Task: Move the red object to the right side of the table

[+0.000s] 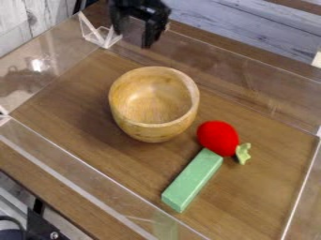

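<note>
Jaws (pixel 138 36) wide open and empty, hovering beyond the wooden bowl (pixel 153 103); red object (pixel 219 137) sits just beside the bowl on the bench (pixel 269 103).

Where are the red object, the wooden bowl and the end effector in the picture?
red object (pixel 219 137), camera view, centre of its round red body
wooden bowl (pixel 152 126), camera view, front outer wall
end effector (pixel 137 28), camera view, midway between its open fingertips

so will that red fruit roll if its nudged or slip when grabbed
The red object looks round, so a nudge would probably roll it. Its glossy skin may slip between fingers. The green block touching it might check a roll that way.
</note>
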